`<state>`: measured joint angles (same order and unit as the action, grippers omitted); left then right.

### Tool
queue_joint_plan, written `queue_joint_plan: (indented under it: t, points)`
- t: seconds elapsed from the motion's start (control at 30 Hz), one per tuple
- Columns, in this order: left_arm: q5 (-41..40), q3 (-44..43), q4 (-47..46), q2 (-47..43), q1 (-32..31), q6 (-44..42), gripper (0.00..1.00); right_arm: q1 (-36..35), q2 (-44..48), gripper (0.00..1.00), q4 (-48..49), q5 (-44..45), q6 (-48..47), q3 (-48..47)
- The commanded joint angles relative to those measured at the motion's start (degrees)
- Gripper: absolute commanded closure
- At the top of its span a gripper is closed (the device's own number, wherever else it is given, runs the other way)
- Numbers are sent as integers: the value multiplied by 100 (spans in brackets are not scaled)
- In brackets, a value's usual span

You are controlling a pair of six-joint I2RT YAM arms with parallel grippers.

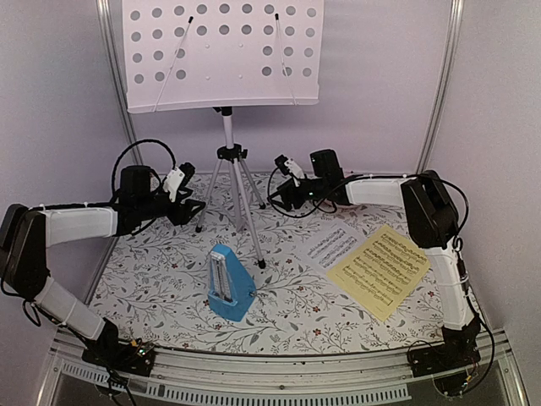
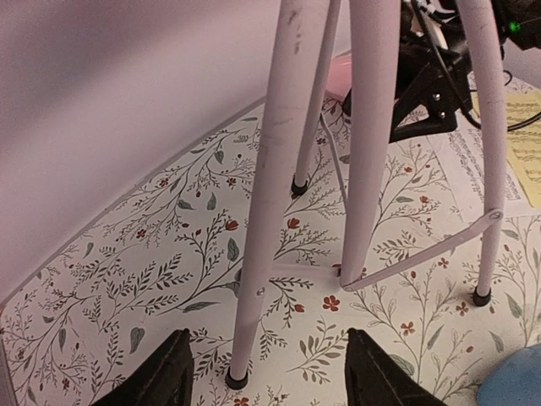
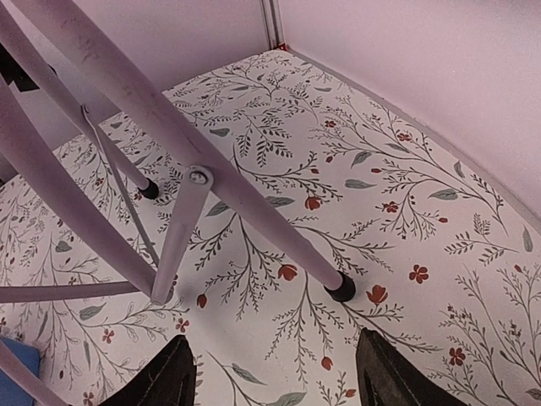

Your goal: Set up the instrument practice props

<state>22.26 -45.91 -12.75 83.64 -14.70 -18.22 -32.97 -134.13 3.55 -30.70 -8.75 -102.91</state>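
The pale perforated music stand (image 1: 221, 54) stands at the back on silver tripod legs (image 1: 234, 193). A blue metronome (image 1: 230, 283) sits in front of it. A white sheet (image 1: 332, 245) and a yellow sheet (image 1: 380, 271) lie flat at the right. My left gripper (image 1: 191, 208) is raised, just left of the tripod, and open. In the left wrist view one leg (image 2: 275, 194) and its black foot stand between the spread fingers of that gripper (image 2: 266, 379). My right gripper (image 1: 284, 194) is right of the tripod, open and empty. Another leg (image 3: 211, 169) crosses ahead of it (image 3: 275, 376), untouched.
A floral cloth (image 1: 287, 304) covers the table. Pale walls close in behind and at both sides, with metal posts (image 1: 117, 85) at the back corners. Black cables loop off both wrists. The metronome's blue edge (image 2: 516, 382) shows right of my left fingers.
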Motion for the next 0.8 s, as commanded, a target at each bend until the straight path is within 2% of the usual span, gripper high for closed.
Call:
queue_joint_plan:
  t: [0.0,0.33,0.43,0.77]
  points:
    - [18,22,-78,-75,71,90,38,-51,-447,34,310,-60,-193,-455]
    - [-42,-82,52,-64,74,59,38,-133,-1034,38,587,144,-479,-1207]
    - [-65,-134,104,-71,74,41,38,-161,-1148,42,581,74,-572,-1444]
    - [-87,-173,134,-73,114,-16,38,-313,-1221,49,574,-115,-943,-1486]
